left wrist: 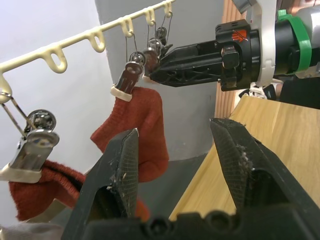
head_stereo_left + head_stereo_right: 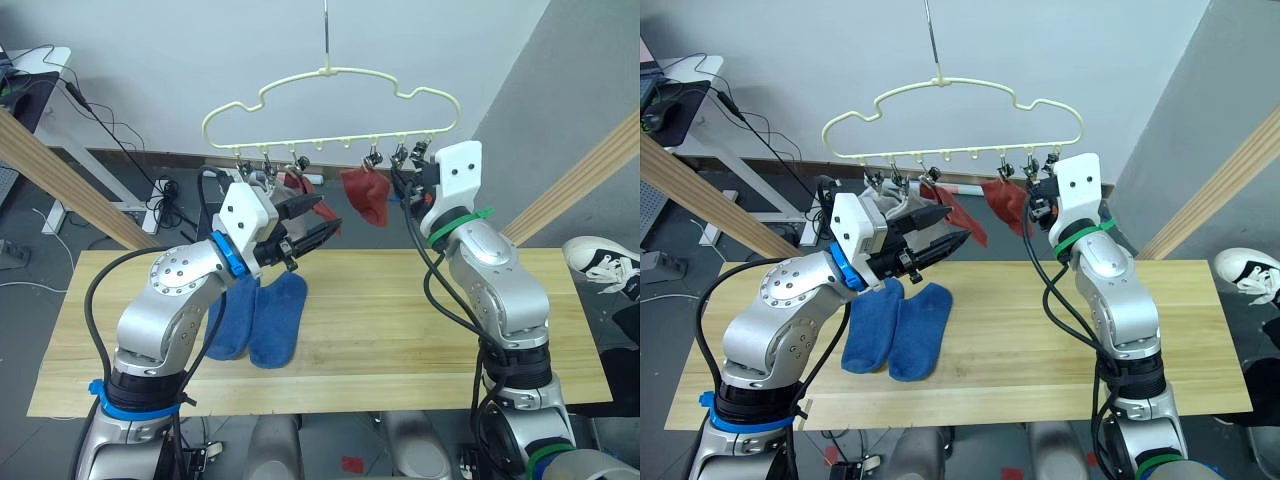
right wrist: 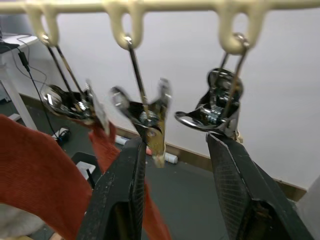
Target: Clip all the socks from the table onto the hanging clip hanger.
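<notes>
The left arm hid part of the blue socks (image 2: 262, 318) on the table (image 2: 400, 340). Both grippers were raised to the clip hanger (image 2: 330, 95) (two rust red socks (image 2: 366, 195) hung there): left gripper (image 2: 312, 222) open and empty, right gripper (image 3: 175, 150) open beneath empty clips (image 3: 215, 107).

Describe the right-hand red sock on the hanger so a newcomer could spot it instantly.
Find the pale yellow clip hanger hanging above the table. Along its row of metal clips, look just left of the right tool: the rust red sock dangles there in the open. Its red twin sits behind the left tool.
</notes>
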Tool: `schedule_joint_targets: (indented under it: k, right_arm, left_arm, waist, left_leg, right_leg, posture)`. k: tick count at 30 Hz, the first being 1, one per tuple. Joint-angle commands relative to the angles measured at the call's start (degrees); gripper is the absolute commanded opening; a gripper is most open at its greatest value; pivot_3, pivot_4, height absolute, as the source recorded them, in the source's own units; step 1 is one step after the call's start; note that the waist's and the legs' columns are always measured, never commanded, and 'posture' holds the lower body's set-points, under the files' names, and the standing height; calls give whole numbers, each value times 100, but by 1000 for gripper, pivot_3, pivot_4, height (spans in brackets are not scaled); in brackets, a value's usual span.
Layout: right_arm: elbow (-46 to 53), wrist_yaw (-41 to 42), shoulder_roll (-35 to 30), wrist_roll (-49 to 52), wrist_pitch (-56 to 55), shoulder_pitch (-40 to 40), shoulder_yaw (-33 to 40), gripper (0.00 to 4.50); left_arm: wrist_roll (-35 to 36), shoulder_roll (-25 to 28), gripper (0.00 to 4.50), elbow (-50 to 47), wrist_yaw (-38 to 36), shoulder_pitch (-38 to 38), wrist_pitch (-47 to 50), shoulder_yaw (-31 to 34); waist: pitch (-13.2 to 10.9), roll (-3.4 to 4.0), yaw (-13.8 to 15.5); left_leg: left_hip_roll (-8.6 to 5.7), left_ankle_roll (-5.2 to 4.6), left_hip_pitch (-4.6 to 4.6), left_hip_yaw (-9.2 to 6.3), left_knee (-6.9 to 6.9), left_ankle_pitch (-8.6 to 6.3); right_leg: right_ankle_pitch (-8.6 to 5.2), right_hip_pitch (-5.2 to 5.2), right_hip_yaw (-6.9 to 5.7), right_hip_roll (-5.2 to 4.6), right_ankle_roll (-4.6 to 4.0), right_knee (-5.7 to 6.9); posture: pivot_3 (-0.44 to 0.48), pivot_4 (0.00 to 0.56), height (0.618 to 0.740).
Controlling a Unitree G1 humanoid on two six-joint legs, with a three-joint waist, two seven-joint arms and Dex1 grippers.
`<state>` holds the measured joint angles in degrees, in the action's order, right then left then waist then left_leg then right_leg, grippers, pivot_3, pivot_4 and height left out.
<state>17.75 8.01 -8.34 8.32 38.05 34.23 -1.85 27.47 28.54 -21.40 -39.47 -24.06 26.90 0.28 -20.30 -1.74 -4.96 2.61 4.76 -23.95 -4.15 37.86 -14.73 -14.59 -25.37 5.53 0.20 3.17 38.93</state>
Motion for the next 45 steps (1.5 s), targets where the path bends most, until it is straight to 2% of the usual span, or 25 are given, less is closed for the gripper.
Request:
schedule_joint_targets:
  k: [1,14,26,45]
  right_arm:
    - [261,8,135,111,-27,169,-5,1961]
    - [315,-183,395,-136,153,304,-176,1961]
    - [802,-581,604,-292,541,56,-187,1961]
    - [570,-336,506,-266,332,181,-334,1961]
  left_arm:
    - [-12,-41,2530,-80,-36,1,-132,-17]
    - [-66,-87,2530,-105,-49,14,-134,-30]
    - [-112,-148,2530,-103,-52,30,-145,-106]
    - [-141,-135,2530,-124,-37,32,-131,-132]
  waist:
    - [0,0,0]
    - [0,0,2]
    - [0,0,1]
    - [0,0,0]
  left_leg:
    - [0,0,0,0,0,0]
    - [0,0,0,-1,0,0]
    - [0,0,0,-1,1,0]
    - [0,0,0,-1,0,0]
  right_leg:
    - [0,0,0,0,0,0]
    - [0,0,-1,0,-1,0]
    - [0,0,-1,-1,-1,1]
    - [0,0,-1,-1,0,2]
  posture:
    - [-98,325,740]
    - [-97,320,740]
    - [-107,319,740]
    - [-100,320,740]
